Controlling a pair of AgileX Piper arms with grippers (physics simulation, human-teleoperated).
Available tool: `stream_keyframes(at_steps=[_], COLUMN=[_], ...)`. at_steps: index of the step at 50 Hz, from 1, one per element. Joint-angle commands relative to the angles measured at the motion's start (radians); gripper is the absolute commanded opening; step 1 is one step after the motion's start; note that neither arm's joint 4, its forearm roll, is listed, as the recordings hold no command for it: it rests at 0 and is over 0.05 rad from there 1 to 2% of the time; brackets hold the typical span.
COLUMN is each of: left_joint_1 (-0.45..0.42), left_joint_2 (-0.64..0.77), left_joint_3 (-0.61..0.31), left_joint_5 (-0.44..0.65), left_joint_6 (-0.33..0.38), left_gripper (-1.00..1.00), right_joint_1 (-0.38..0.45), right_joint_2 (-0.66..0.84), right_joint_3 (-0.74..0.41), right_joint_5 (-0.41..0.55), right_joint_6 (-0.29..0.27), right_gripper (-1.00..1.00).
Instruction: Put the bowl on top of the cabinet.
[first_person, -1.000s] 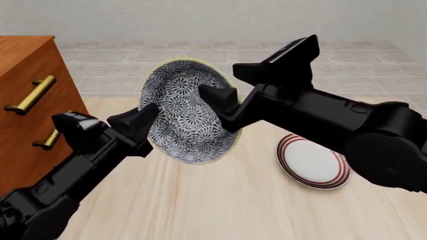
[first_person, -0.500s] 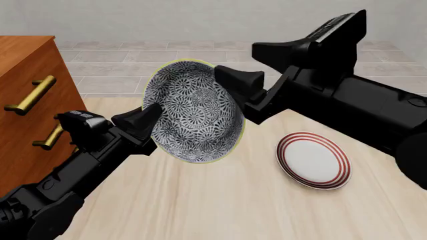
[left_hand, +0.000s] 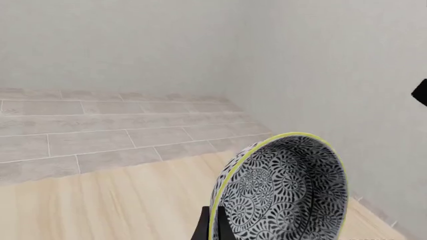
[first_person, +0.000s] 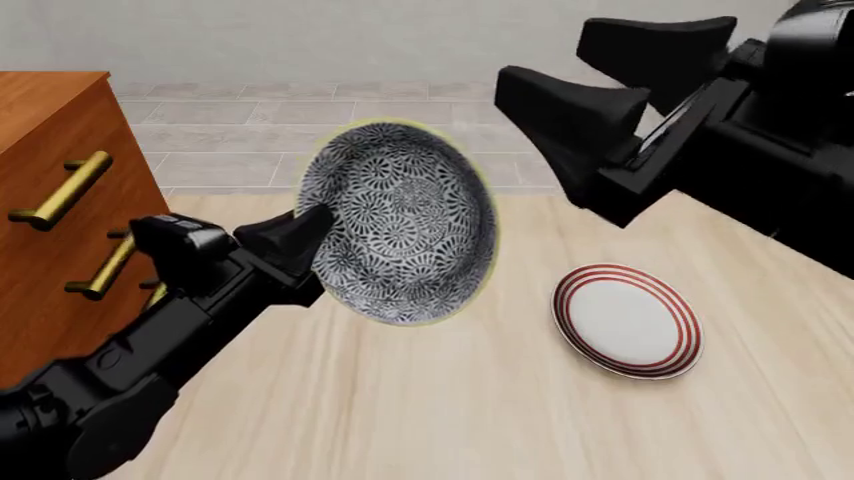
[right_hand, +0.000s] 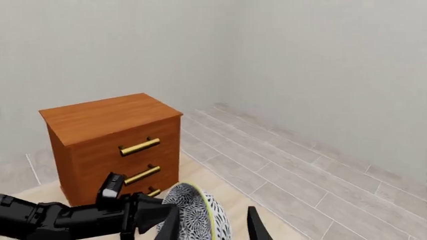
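Plain pale walls (right_hand: 320, 75) meet a grey tiled floor (first_person: 334, 130), seemingly evenly lit.

Blue-white floral bowl (first_person: 400, 222); red-ringed plate (first_person: 627, 321).

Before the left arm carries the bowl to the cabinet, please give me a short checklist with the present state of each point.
1. Left pincer shut on the bowl: ok, its fingers clamp the rim at the bowl's left side.
2. Right pincer clear of the bowl: ok, open and apart from it, up at the right.
3. Bowl level: not ok, it stands on edge, its inside facing the camera.
4. Cabinet top free: ok in the right wrist view, nothing lies on it.
5. Bowl high enough to pass over the cabinet top: cannot tell.
6. Plate out of the path: ok, on the table at the right, away from the cabinet.
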Motion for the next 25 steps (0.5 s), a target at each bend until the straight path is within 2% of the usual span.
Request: stream_keyframes(at_steps=[1, 11, 13, 20, 25], left_joint_1=[-0.01, -0.019, -0.021, 0.005, 0.015], left_joint_2=[0.004, 0.001, 0.021, 0.013, -0.007], left_joint_3=[-0.033, -0.092, -0.128, -0.148, -0.143], left_joint_5=[0.031, 0.14, 0.202, 0.254, 0.261], left_joint_6=[0.012, -0.009, -0.01, 0.005, -0.017], left_gripper=[-1.0, -1.0, -1.0, -1.0, -1.0], right_joint_1=[-0.003, -0.041, -0.048, -0.055, -0.042], right_joint_2=[-0.071, -0.078, -0.079, -0.087, -0.087], right_joint_3=[-0.008, 0.014, 0.02, 0.048, 0.044], right_joint_5=[-0.001, -0.046, -0.059, -0.097, -0.098], right_joint_6=[-0.006, -0.002, 0.002, 0.007, 0.02], right_gripper=[1.0, 1.0, 1.0, 1.0, 1.0])
